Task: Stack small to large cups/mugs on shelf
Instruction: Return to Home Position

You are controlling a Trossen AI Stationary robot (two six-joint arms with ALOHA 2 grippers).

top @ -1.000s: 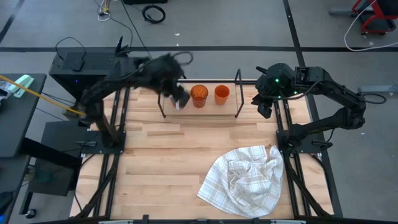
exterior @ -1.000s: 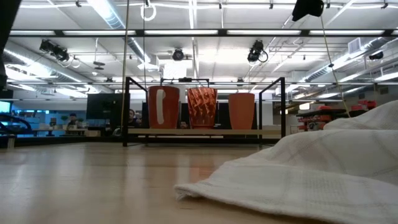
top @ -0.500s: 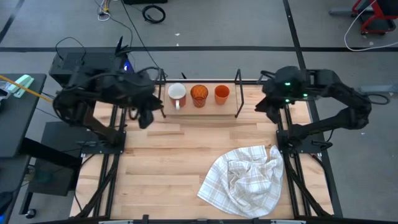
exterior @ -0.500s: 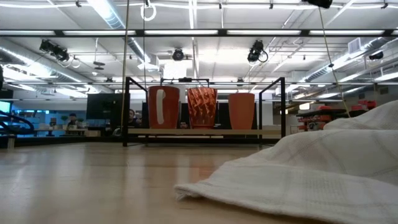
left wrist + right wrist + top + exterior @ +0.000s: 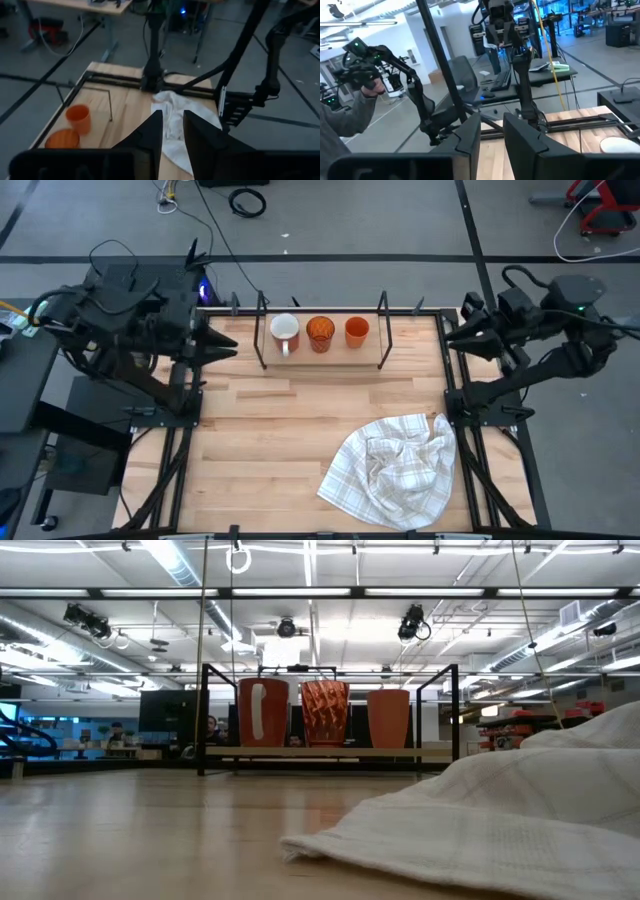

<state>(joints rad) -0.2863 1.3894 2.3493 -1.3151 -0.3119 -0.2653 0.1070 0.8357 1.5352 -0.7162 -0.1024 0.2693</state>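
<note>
- I'm watching the left gripper (image 5: pixel 218 345) pulling clear: a second ago it was over the shelf (image 5: pixel 320 358) at the white mug (image 5: pixel 284 330), and now it is folding back to the table's (image 5: pixel 260 430) left edge.
- The right gripper (image 5: pixel 458 340) is retreating too, swinging out from beside the shelf's right end to the right edge.
- Nothing on the shelf is shifting. In the low view the mug (image 5: pixel 262 712), the dark-orange tumbler (image 5: pixel 325 712) and the small orange cup (image 5: pixel 389 717) are all standing upright on the board, exactly as half a second ago.
- They are sitting side by side in one row, mug at the left end, tumbler in the middle, cup at the right end, close together; whether they are touching I cannot tell.
- I'm reading that as the placing being done, with only the arms' retreat left.
- Left jaws: in the left wrist view the gripper (image 5: pixel 172 117) is showing both fingers part open with a clear gap between, holding nothing.
- Right jaws: in the right wrist view the gripper (image 5: pixel 492 117) is showing a similar clear gap, empty as well.
- The checked cloth (image 5: pixel 395 470) is lying crumpled on the near right of the table, well apart from the shelf.
</note>
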